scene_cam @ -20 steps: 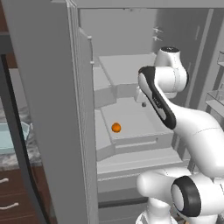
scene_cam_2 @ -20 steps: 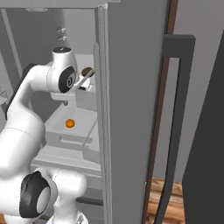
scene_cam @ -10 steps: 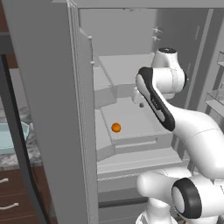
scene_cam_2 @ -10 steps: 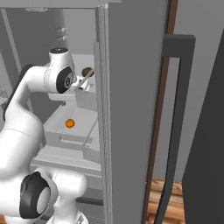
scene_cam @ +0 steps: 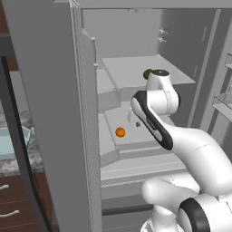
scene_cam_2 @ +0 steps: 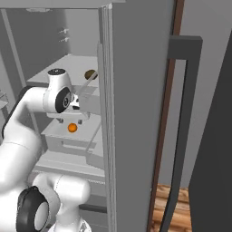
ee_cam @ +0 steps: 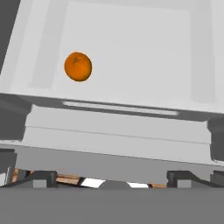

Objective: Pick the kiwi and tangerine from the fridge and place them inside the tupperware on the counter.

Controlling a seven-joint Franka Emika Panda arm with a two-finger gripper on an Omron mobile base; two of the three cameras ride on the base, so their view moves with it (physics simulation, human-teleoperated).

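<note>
1. The tupperware (scene_cam: pixel 11 142) sits on the counter (scene_cam: pixel 13 165), far left outside the fridge (scene_cam: pixel 50 90); what shows of it past the open door holds no fruit.
2. The tangerine (scene_cam: pixel 120 132) lies alone on a lower fridge shelf: probably light, smooth, apt to roll, so grip across its middle.
3. The pincer (ee_cam: pixel 111 177) hangs above that shelf, jaws spread wide, empty.
4. Farther up, the kiwi (scene_cam_2: pixel 90 74) rests on the higher shelf; likely soft, so squeeze gently.

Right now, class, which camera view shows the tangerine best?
The hand view: the tangerine is large, unobstructed and its stem dimple shows. In the left base view and right base view it is just a small orange dot on the fridge shelf.
</note>
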